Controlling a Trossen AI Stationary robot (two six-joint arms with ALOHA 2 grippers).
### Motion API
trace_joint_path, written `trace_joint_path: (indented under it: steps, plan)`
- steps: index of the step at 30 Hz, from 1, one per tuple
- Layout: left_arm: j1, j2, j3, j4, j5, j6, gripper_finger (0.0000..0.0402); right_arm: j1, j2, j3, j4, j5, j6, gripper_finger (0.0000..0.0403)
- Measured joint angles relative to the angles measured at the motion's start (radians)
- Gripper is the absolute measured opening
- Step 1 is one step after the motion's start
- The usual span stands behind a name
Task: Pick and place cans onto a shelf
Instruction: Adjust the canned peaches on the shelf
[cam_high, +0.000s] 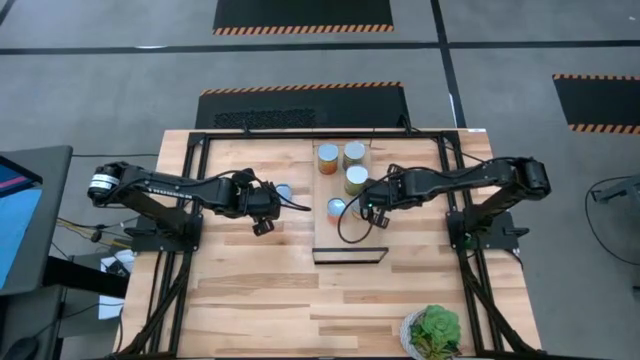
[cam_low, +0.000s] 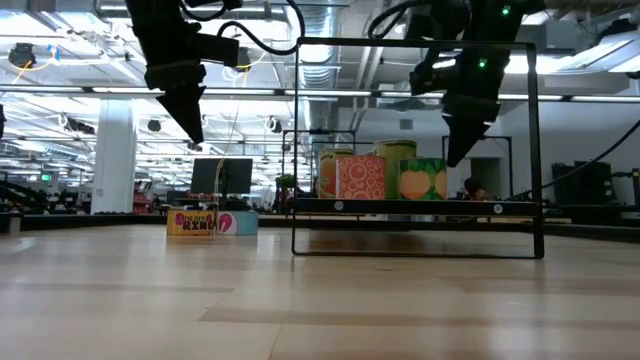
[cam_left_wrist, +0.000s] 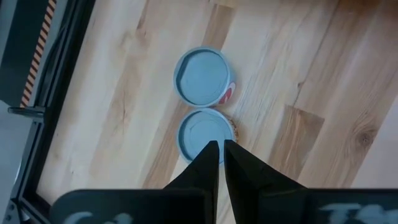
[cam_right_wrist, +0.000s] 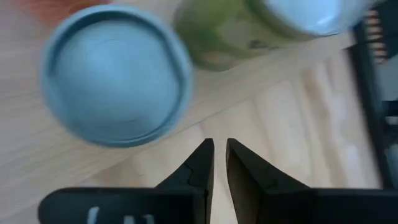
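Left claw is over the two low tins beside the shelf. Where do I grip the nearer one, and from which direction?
Come straight down from above with the left claw and close on the round side wall of the nearer tin. It stands upright, lid up. Set the fingers across the side-by-side axis, because the second tin touches or nearly touches it on the far side. The claw is nearly shut now, so open first.
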Motion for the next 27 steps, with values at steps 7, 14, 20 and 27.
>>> trace_joint_path:
  steps: [7, 14, 20, 27]
  plan:
    - [0.000, 0.000, 0.000, 0.002, 0.000, 0.000, 0.0016, -0.010, 0.000, 0.000, 0.065, 0.045, -0.008, 0.0066]
    - [0.000, 0.000, 0.000, 0.002, 0.000, -0.001, 0.0016, -0.020, 0.001, 0.000, 0.088, 0.038, -0.027, 0.0066]
    - [0.000, 0.000, 0.000, 0.002, 0.000, -0.003, 0.0016, -0.020, 0.001, 0.000, 0.088, -0.012, -0.031, 0.0066]
    - [0.000, 0.000, 0.000, 0.003, 0.000, -0.005, 0.0016, -0.017, 0.001, 0.000, 0.094, -0.045, -0.032, 0.0066]
